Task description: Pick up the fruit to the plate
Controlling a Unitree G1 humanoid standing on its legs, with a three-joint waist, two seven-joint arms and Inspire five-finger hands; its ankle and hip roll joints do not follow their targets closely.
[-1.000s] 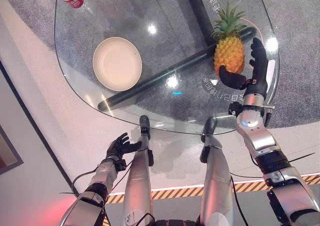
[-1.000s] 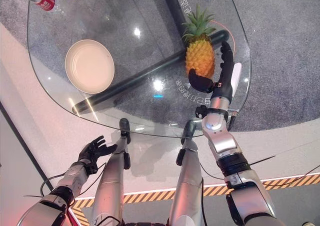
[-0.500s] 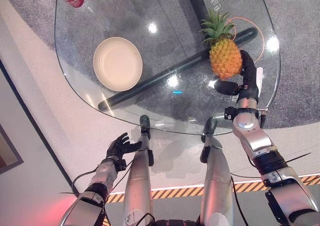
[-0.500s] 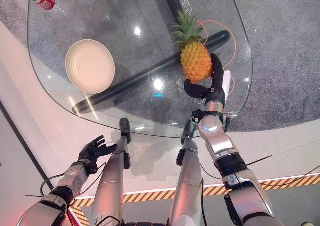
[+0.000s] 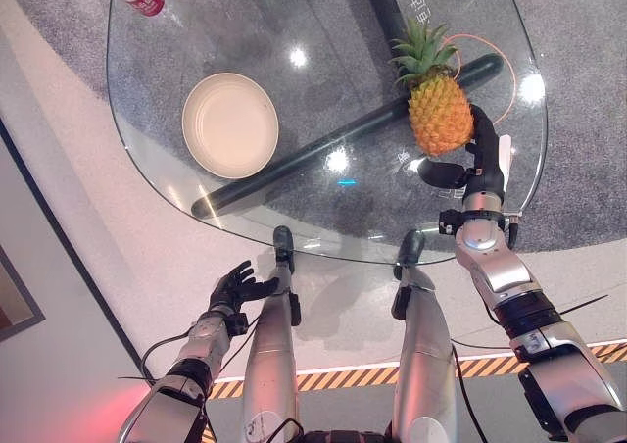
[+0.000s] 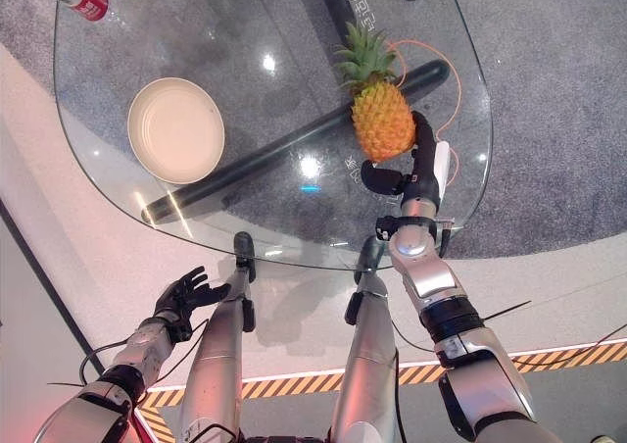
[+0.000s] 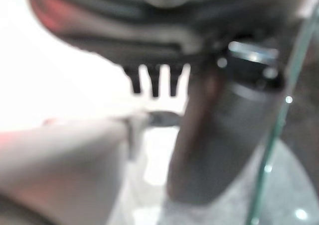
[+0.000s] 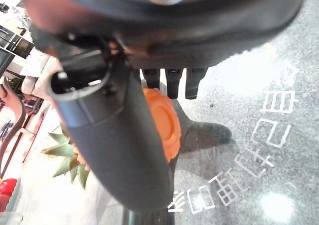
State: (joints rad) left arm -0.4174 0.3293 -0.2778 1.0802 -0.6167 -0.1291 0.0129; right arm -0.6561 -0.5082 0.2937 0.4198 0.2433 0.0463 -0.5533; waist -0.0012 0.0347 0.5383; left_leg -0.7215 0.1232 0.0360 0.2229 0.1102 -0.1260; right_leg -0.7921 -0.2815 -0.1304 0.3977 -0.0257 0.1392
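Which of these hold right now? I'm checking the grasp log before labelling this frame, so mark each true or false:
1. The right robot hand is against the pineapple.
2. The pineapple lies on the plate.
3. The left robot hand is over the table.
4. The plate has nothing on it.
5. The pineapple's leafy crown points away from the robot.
1. True: the right robot hand is at the pineapple, fingers along its side and thumb beneath.
2. False: it is at the glass table's right part, far from the plate.
3. False: the left robot hand hangs below the table edge, fingers spread.
4. True.
5. True.
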